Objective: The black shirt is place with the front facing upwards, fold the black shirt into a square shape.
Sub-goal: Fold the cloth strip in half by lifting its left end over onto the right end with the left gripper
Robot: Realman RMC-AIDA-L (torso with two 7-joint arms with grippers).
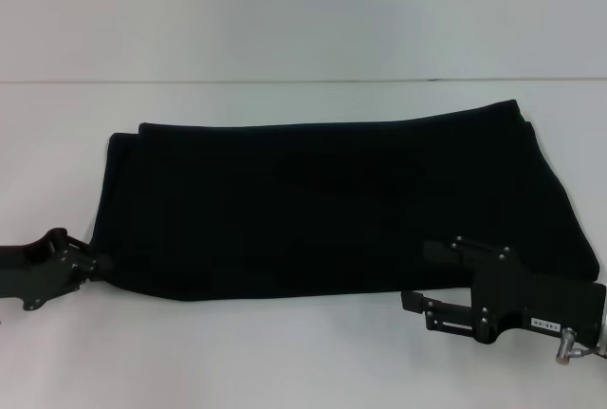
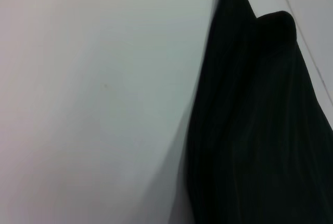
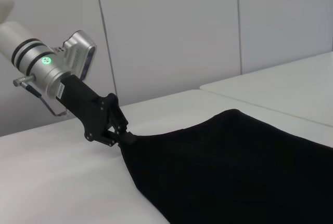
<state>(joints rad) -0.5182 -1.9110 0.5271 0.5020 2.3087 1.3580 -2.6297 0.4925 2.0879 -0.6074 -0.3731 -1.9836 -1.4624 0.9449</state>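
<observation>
Shirt [image 1: 332,205] between left tool [image 1: 90,262], right tool [image 1: 417,276]

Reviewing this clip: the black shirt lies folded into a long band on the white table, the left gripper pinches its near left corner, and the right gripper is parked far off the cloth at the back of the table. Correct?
Not quite. The right gripper is not at the back; the head view shows it at the near right edge of the black shirt, over the cloth. The rest holds: the shirt is a long band on the white table, and the right wrist view shows the left gripper pinching its corner.

A white table [image 1: 285,362] carries the shirt [image 1: 322,205], which lies folded into a long dark band across its middle, edges slightly uneven.
</observation>
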